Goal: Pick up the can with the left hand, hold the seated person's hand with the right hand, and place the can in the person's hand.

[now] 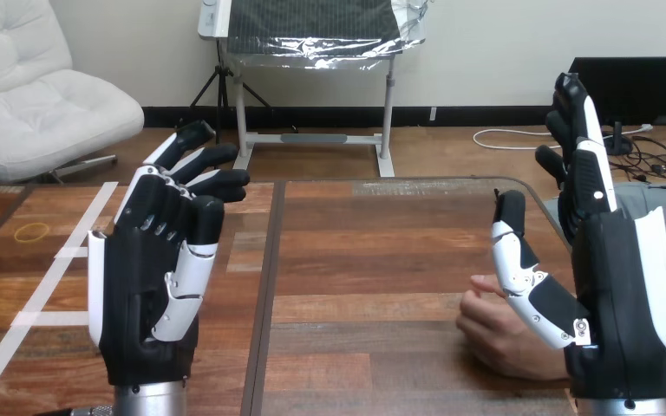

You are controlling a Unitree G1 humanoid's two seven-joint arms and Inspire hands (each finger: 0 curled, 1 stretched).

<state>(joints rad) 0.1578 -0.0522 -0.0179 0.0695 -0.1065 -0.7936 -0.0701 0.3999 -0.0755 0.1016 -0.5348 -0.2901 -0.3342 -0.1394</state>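
Person's hand [496,340] at the right side of the surface [373,260], near the front edge. Resting on the wood, knuckles toward the centre, fingers curled loosely inward, one fingertip poking out toward the left. Nothing visible in it. Wrist side is hidden behind the robot's right hand [622,303], which stands upright with fingers straight, its thumb crossing in front of the person's hand. Can't tell whether thumb and hand touch; no curl round it seen.

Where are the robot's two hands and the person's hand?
left hand [143,295], head view, on its black middle part.
right hand [620,295], head view, on its black middle part.
person's hand [499,334], head view, on its middle.
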